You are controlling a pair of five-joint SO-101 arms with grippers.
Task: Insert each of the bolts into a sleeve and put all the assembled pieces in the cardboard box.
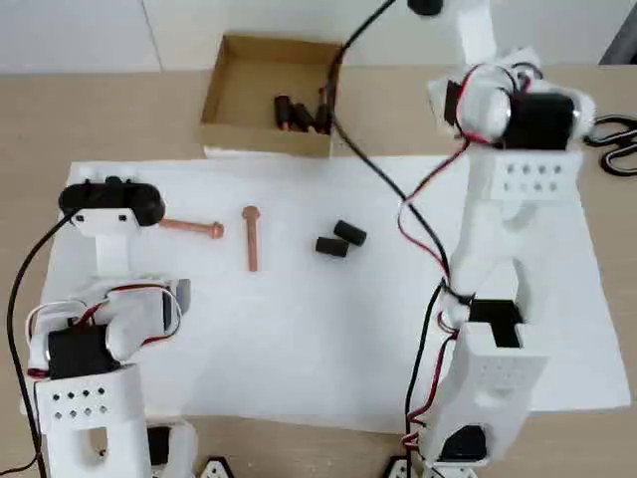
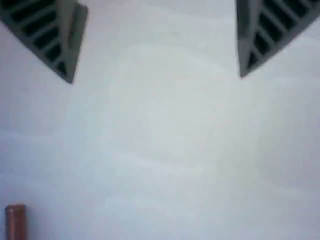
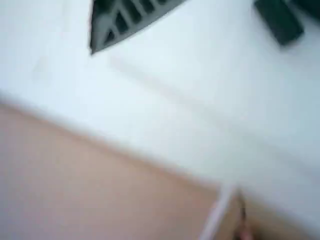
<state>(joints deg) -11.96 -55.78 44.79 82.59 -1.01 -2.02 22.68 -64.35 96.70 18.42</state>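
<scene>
Two copper bolts lie on the white sheet (image 1: 299, 319): one lengthwise (image 1: 191, 228), one pointing away (image 1: 251, 237). To their right, two black sleeves (image 1: 349, 233) (image 1: 331, 246) lie side by side. The cardboard box (image 1: 231, 95) at the back holds several dark assembled pieces (image 1: 299, 115). My left gripper (image 2: 156, 77) hangs open over bare sheet, just left of the lengthwise bolt, whose end (image 2: 15, 222) shows at the frame's edge. My right arm (image 1: 518, 115) stands raised at the right. Part of my right gripper (image 3: 130, 20) hangs above the sheet's edge, with a sleeve (image 3: 280, 20) beyond it.
A black cable (image 1: 378, 174) runs past the box across the sheet to the right arm's base. Scissors (image 1: 617, 139) lie at the far right on the wooden table (image 1: 100, 110). The sheet's near middle is open room.
</scene>
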